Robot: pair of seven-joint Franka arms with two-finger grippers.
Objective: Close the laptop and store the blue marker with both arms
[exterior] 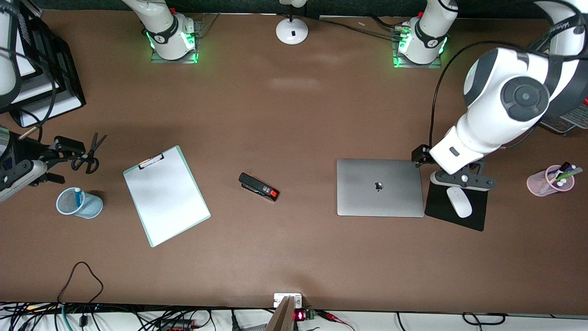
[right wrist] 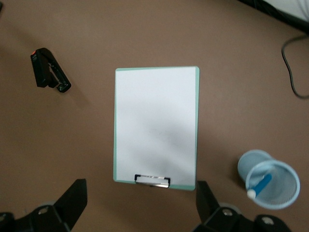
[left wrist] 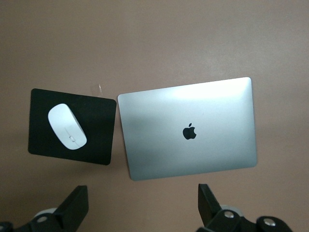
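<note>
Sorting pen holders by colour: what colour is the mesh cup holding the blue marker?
Light blue mesh cup, blue marker inside; clearest in the right wrist view.

The laptop (exterior: 380,187) lies closed on the counter (exterior: 294,257) toward the left arm's end. Just beside it, still closer to that end, lies the mouse pad (exterior: 473,216) with the mouse (exterior: 459,202) on it. The stapler (exterior: 258,187) lies near the middle. The clipboard (exterior: 166,195) lies toward the right arm's end, and the mesh cup (exterior: 79,203) near that edge has the blue marker (exterior: 77,196) in it.
</note>
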